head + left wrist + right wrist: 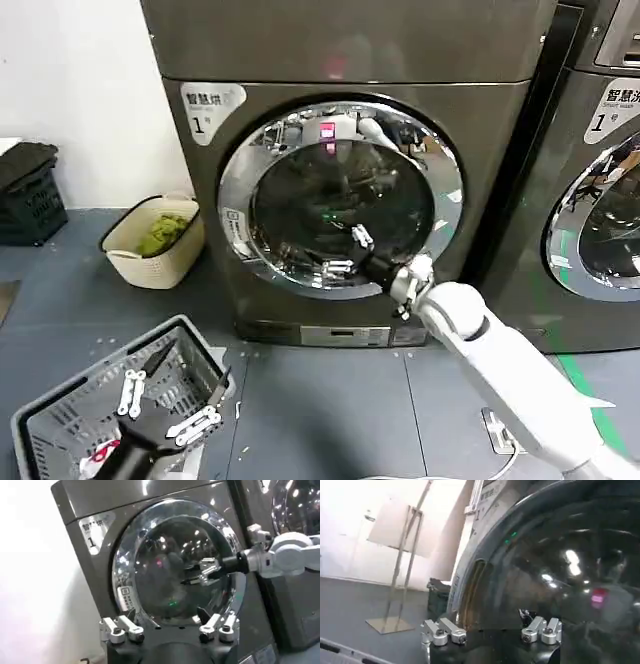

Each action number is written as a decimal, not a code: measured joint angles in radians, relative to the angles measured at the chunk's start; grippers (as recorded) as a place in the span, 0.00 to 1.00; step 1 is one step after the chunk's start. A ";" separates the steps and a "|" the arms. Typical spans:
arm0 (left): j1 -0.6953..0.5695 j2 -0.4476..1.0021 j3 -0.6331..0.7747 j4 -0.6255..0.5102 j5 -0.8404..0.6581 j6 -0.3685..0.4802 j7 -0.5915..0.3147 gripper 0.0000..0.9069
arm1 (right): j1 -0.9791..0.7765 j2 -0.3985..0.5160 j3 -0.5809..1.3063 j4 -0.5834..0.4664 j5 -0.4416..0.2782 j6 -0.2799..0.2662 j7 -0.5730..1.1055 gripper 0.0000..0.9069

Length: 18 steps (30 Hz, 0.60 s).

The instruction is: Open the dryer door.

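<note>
From the head camera, the door (340, 195) sat shut in the front of the dryer (350, 60), its chrome rim flush with the panel. The right gripper (345, 252) reached in low against the glass, fingers spread, pinching nothing; it seemed aimed toward the rim's left edge, probably because the latch side lies there, though no handle could be made out. The left gripper (170, 400) hung low over a grey basket (60, 425) on the floor, fingers spread and empty, apparently parked clear of the door's swing. A beige tub (150, 240) of green stuff stood left of the dryer.

In the left wrist view, the door (175, 565) faced the camera, closed. The right gripper (197, 573) hovered before the dark glass, fingers apart, close to it; contact could not be judged. The left gripper (167, 630) showed its own open fingers, well back from the machine.

In the right wrist view, the door's (560, 560) glass loomed very near, with the rim curving past. The right gripper (492, 632) was spread, nothing between its fingers. The opening looked not yet begun.
</note>
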 joint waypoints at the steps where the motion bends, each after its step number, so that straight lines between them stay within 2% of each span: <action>1: 0.000 0.000 0.000 0.000 0.000 0.000 0.001 1.00 | 0.007 0.007 -0.007 -0.005 0.000 -0.001 0.001 1.00; 18: -0.004 -0.005 -0.001 0.000 0.000 0.000 0.005 1.00 | 0.101 0.124 -0.093 -0.125 -0.036 -0.003 -0.001 1.00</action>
